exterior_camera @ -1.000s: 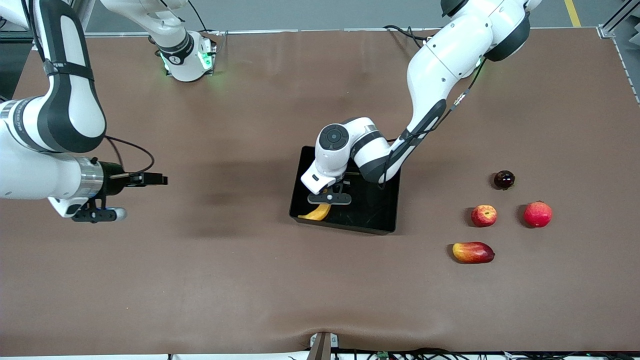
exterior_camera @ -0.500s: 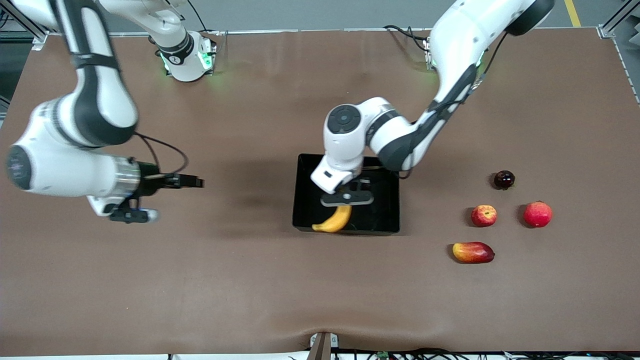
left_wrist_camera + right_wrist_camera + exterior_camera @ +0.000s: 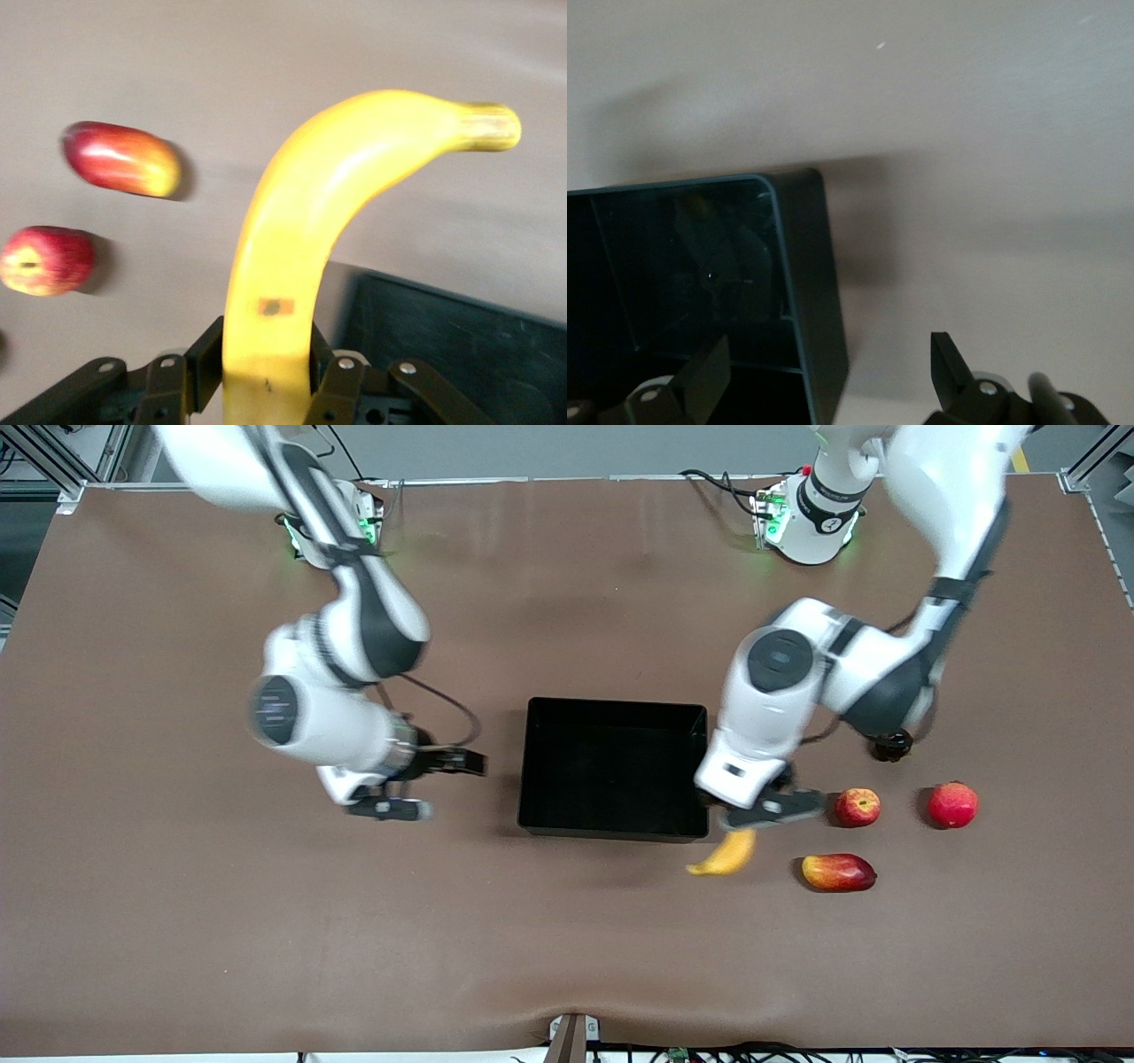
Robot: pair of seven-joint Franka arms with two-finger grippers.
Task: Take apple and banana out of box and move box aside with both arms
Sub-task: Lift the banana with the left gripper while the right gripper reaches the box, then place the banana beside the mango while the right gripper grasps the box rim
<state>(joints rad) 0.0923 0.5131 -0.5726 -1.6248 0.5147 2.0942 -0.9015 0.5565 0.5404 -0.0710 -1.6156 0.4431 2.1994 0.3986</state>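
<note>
Left gripper [image 3: 769,808]: we are pinching the banana [image 3: 725,855] by one end, fingers [image 3: 205,356] closed on its sides; we are carrying it in the air over the bare table just beside the box's corner, toward the left arm's end.
Banana: it is hanging out from the fingers with its darker tip free; in the left wrist view a small dark mark is showing on its skin, too blurred for us to read.
Right gripper [image 3: 386,808]: we are holding it wide open and empty above the table beside the box's end wall, at the right arm's end.
Box [image 3: 613,832]: it is sitting mid-table, and we are seeing nothing in it.
Apple [image 3: 858,807]: it is lying on the table outside the box, near the left gripper, with the mango [image 3: 838,872] nearer the camera and a pink-red fruit [image 3: 952,804] beside it.
Step in hand: we are judging it to be setting the banana down clear of the box.
Doing it well: we are advising lowering until the banana touches the mat before opening, choosing bare mat between box and mango, and keeping it off the apple and the box wall.
Next: the right gripper will need to close on a box wall.
Writing: we are finding no readable brand or label.
</note>
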